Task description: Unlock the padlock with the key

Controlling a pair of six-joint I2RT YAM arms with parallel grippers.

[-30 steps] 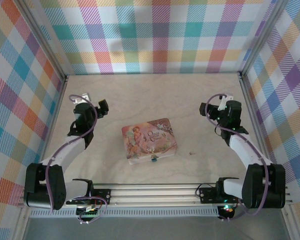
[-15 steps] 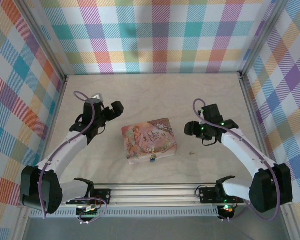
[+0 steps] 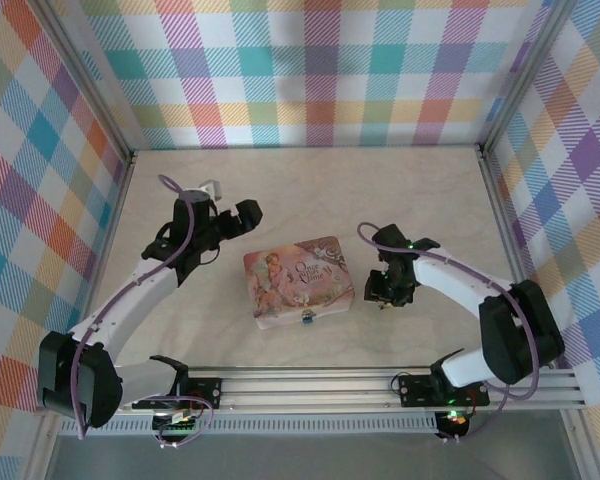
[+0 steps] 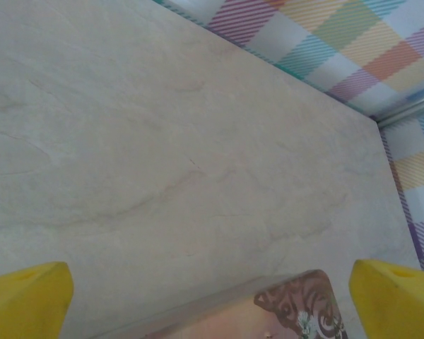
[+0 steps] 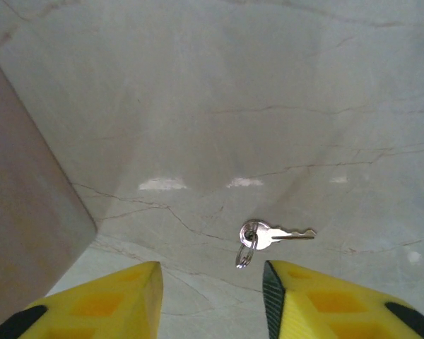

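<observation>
- Viewing from above: padlock point(image 3: 307, 319), apparently, at the near edge of the tin point(image 3: 298, 275); right gripper point(image 3: 382, 294) just beside the tin.
- Left wrist: left gripper point(image 4: 212, 286) spread wide.
- Right wrist: jaws parted; key point(image 5: 272, 235) just ahead, shaft crosswise.

Tin lid point(image 3: 298, 281): partly legible "Once…Time"
</observation>
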